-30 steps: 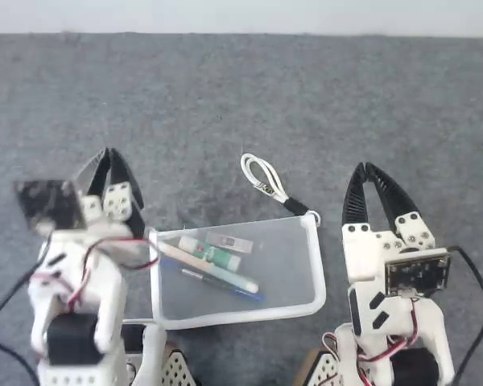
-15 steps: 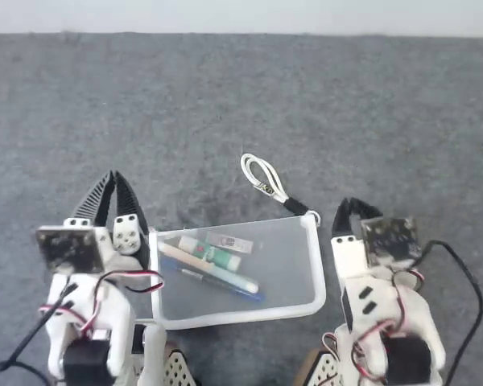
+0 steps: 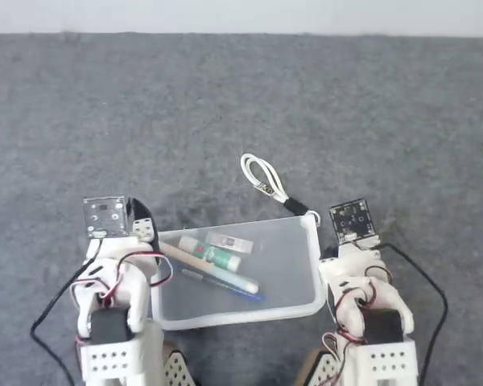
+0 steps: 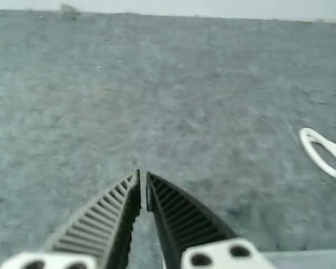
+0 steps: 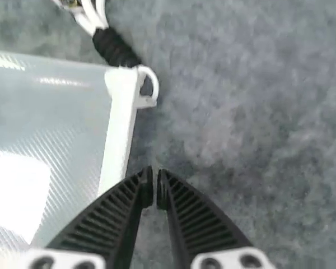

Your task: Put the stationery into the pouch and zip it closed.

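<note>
Starts at the left gripper (image 4: 143, 178): ribbed black fingers closed to a sliver, clamped on nothing, aimed out over coarse grey carpet (image 3: 225, 96). Finds the pouch (image 3: 294, 269) just to that gripper's right, lying flat, long axis running across from one gripper to the other. Looks soft and glossy: clear film with a white sewn border. Holds the stationery (image 3: 217, 259) inside, toward the left gripper's end: slim pens and a stubby tube, lying roughly along the pouch. Ends at the right gripper (image 5: 153, 178): fingers likewise together and empty, tips just beside the pouch's right border. Puts the zip pull (image 5: 147, 89), a small white ring, ahead of those tips at the far corner, with a black knot and looped white cord (image 3: 262, 177) trailing farther off. Favours the right gripper for any zip work, being much the nearer. Cannot tell whether the zip is closed.
</note>
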You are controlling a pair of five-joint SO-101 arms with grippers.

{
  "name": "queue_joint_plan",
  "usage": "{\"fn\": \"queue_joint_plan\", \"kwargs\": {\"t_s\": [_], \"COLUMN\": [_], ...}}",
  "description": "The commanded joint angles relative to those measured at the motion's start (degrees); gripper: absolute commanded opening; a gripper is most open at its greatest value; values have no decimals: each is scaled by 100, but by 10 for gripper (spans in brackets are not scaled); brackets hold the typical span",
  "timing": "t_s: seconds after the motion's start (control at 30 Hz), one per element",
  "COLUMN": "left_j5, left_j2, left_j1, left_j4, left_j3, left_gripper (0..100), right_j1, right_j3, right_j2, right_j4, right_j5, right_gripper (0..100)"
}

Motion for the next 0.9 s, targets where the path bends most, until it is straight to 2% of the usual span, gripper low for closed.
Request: {"fn": "queue_joint_plan", "kwargs": {"t_s": [0.0,0.1,0.53,0.87], "left_j5": [-44,-62,-70,-53], "left_j2": [-105,-105,-105,-105], "left_j1": [-299,-290,-316,-316], "left_j4": [-325,-105,2075,2259], "left_j3": [-4,-4,-4,-4], "left_gripper": [13,13,13,13], "right_j1": [-13,-13,-22,-22], "right_j3": [132,132,132,132], "right_j2": [-57,-48,-13,-13], "right_j4": [22,31,31,31], "right_j5": [114,114,114,114], "right_gripper": [17,17,17,17]}}
